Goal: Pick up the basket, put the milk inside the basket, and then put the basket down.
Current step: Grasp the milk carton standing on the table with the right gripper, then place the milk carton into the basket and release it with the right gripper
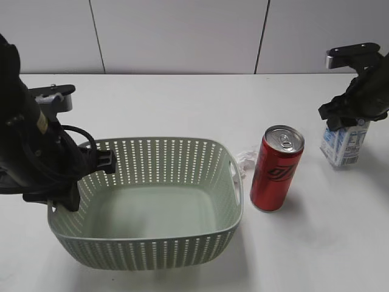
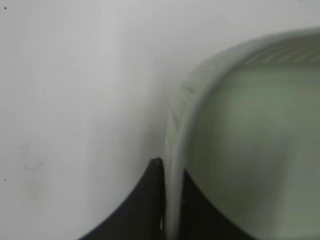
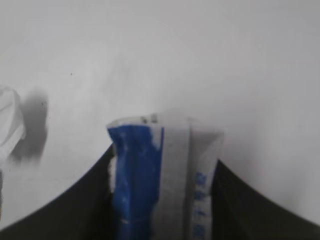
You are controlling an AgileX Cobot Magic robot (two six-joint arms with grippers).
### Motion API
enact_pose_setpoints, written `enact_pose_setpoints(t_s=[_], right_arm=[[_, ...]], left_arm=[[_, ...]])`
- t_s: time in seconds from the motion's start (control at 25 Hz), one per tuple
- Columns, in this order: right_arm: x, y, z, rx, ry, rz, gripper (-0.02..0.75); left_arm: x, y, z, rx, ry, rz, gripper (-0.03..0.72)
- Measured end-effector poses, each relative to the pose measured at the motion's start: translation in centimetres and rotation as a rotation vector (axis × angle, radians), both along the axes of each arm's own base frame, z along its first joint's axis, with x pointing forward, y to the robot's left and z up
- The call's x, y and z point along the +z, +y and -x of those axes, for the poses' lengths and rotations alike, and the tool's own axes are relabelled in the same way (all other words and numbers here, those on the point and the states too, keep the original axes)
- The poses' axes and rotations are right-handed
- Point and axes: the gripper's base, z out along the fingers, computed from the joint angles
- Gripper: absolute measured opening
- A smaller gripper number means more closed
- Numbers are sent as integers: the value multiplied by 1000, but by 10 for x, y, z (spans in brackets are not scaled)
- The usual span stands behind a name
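Observation:
The pale green basket (image 1: 158, 255) stands at the front left of the white table. My left gripper (image 1: 67, 204) is at its left rim. In the left wrist view, which is blurred, the two black fingers (image 2: 171, 170) are shut on the basket's rim (image 2: 250, 125), one finger outside and one inside. I cannot tell whether the basket is off the table. The small white-and-blue milk carton (image 1: 344, 146) is upright at the far right. My right gripper (image 1: 347, 121) is on its top. In the right wrist view the fingers (image 3: 165, 155) are shut on the milk (image 3: 150, 170).
A tall red soda can (image 1: 276, 170) stands between the basket and the milk. A crumpled white tissue (image 1: 246, 161) lies behind the can at the basket's right handle; it also shows in the right wrist view (image 3: 10, 120). A white wall runs behind the table.

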Motion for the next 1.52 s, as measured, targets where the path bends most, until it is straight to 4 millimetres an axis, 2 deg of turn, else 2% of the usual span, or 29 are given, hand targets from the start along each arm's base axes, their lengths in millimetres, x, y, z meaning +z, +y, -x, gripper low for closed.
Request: enact_pose_setpoints(t_s=[0.08, 0.24, 0.44, 0.56, 0.72, 0.88, 1.04, 1.24, 1.36, 1.52], right_arm=[[15, 0, 0, -2, 5, 2, 326], [58, -1, 7, -4, -52, -3, 326], [102, -4, 32, -6, -78, -5, 326], [131, -6, 53, -5, -111, -9, 328], [166, -5, 95, 25, -214, -65, 324], [185, 2, 138, 81, -282, -178, 324], [206, 14, 163, 154, -366, -318, 324], [213, 53, 176, 330, -379, -412, 324], [205, 88, 177, 447, -349, -445, 324], [181, 140, 176, 569, -283, -449, 324]], left_arm=[[0, 0, -1, -4, -7, -3, -1], [0, 1, -3, -17, -31, -13, -1], [1, 1, -5, -28, -53, -16, -1], [1, 2, -6, -36, -66, -25, -1], [1, 1, -6, -36, -69, -21, -1], [1, 0, -5, -24, -60, -3, -1], [1, -1, -5, -21, -60, 4, -1], [1, -2, -4, -12, -51, 15, -1], [1, -2, -4, -11, -51, 19, -1], [1, -2, -4, -10, -50, 19, -1]])
